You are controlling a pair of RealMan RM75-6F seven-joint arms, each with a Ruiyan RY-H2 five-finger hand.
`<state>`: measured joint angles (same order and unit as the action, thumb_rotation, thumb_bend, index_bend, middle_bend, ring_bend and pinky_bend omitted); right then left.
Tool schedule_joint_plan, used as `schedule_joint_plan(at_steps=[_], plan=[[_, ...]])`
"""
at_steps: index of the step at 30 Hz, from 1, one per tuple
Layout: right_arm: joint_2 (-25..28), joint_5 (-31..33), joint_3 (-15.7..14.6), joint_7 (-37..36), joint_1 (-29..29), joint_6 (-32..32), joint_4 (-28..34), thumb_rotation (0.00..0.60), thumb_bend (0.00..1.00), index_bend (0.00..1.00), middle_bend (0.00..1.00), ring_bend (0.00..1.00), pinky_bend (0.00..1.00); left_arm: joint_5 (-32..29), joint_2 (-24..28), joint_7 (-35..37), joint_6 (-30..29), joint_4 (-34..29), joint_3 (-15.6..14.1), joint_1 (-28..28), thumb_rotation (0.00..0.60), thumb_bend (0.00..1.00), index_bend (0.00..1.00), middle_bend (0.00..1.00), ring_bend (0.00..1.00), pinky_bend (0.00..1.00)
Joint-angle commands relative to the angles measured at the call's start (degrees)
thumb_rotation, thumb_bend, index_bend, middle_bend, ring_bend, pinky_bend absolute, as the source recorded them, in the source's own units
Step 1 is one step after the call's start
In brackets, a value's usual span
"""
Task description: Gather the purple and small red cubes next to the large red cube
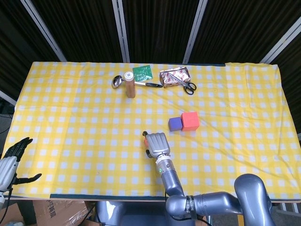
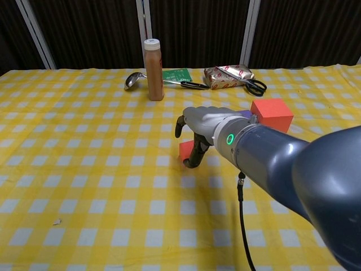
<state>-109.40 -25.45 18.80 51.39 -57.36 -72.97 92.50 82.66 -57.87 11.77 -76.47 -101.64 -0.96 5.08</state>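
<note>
Fingers of the right hand curled down over the small red cube, thumb side on its right face; most of the cube hidden behind them in the chest view, only a sliver of red showing at in the head view. Does not grip the cube, which is resting on the yellow checked cloth. Left hand parked off the near left corner, fingers spread, holding nothing.

Purple cube already touching the left face of the large red cube, both further back and to the right of the small red cube, near but apart from it. Looks like one cube left to bring over.

Judging by look: a small, rigid block, light, flat-faced, probably foam or painted wood, so no crushing worry and little weight to fight. Smooth faces and small size make it prone to twisting or squirting out of a loose pinch; best taken on two opposite flat faces, square on, not on the edges or corners. Needs a gentle set-down beside the pair so as not to knock the purple cube away.

Bottle, ladle, scissors and snack packets sit well apart at the far edge.
</note>
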Motion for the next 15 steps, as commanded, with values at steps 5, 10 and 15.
schedule_joint_plan(at_steps=[5, 10, 15], plan=[[-0.5, -0.5, 0.3, -0.8, 0.1, 0.7, -1.2, 0.6, 0.41, 0.24, 1.0, 1.0, 0.95, -0.1, 0.0, 0.0, 0.0, 0.0, 0.0, 0.0, 0.6, 0.01, 0.0, 0.0, 0.0, 0.0], [-1.0, 0.4, 0.3, -1.0, 0.2, 2.2, -3.4, 0.6, 0.41, 0.24, 1.0, 1.0, 0.95, 0.0, 0.0, 0.0, 0.0, 0.0, 0.0, 0.0, 0.6, 0.01, 0.0, 0.0, 0.0, 0.0], [-1.9, 0.9, 0.0, -1.8, 0.5, 3.6, -5.7, 0.6, 0.41, 0.29, 1.0, 1.0, 0.95, -0.1, 0.0, 0.2, 0.1, 0.0, 0.0, 0.0, 0.6, 0.01, 0.0, 0.0, 0.0, 0.0]])
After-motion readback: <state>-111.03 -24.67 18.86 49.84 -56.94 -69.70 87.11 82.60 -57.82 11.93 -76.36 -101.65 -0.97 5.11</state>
